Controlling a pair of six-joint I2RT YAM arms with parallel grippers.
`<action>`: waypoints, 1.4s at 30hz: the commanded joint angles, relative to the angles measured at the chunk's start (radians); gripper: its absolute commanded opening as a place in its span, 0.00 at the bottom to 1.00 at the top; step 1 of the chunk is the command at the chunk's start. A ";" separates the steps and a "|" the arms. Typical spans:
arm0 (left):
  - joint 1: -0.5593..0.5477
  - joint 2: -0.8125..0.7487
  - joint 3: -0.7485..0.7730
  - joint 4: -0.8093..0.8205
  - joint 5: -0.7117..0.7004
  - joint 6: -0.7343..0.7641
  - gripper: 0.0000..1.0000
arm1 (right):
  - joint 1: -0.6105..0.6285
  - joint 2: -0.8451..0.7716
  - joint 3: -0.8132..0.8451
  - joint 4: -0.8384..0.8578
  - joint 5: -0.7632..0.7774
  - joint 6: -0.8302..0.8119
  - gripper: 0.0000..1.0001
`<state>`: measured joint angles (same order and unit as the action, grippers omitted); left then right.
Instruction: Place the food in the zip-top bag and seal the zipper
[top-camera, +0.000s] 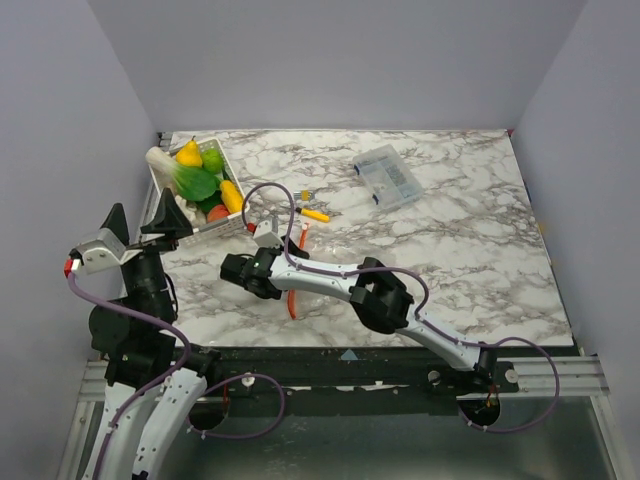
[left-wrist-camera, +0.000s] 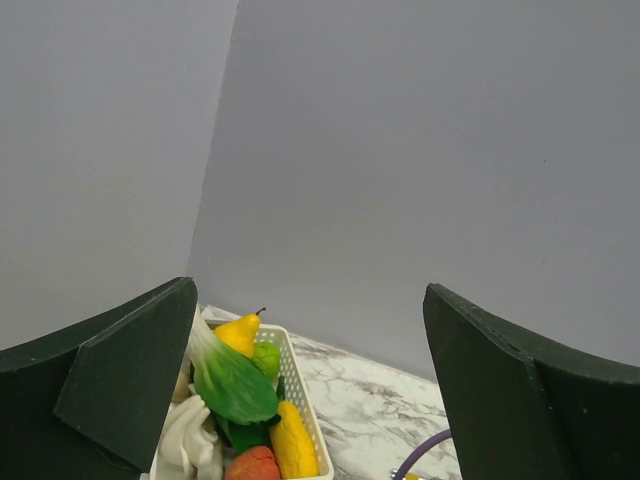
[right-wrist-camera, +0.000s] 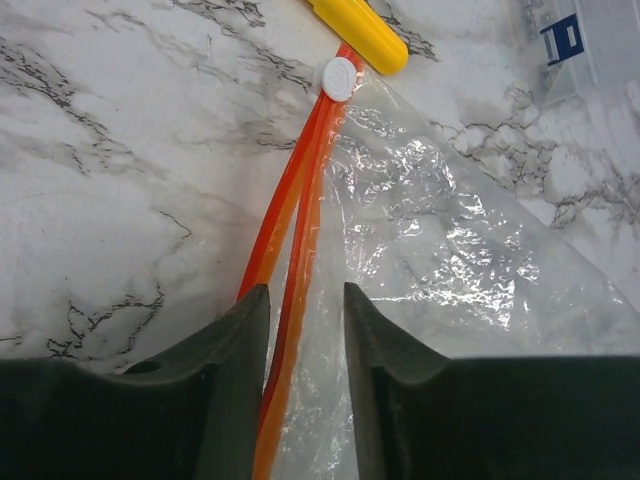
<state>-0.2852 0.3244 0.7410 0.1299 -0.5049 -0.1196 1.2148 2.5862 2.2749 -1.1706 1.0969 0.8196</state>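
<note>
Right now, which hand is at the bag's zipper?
The right hand: it straddles the orange-red zipper along the edge of the clear bag. The left hand is wide open in the air by the basket, holding nothing.

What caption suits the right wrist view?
Right gripper straddling the zip-top bag along its orange-red zipper, near the white slider.

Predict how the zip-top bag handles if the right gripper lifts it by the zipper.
Likely floppy: the zip-top bag is thin, crinkled clear film lying flat, so it should sag below the zipper. Probably very light. The glossy film looks slippery; the right gripper straddles the stiffer-looking orange strip, probably a safer hold.
</note>
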 joint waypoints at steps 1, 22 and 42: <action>-0.009 0.016 -0.006 0.007 0.037 0.001 0.99 | 0.008 -0.031 -0.014 0.040 0.047 0.008 0.34; -0.019 0.146 0.012 -0.023 0.139 -0.024 0.99 | 0.007 -0.529 -0.602 0.492 -0.148 -0.070 0.01; -0.083 0.643 0.192 -0.128 0.852 -0.322 0.99 | -0.183 -1.170 -1.137 0.835 -0.424 -0.058 0.01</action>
<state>-0.3222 0.9020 0.8886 0.0158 0.0750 -0.3466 1.0622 1.5143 1.1839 -0.4236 0.7494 0.7586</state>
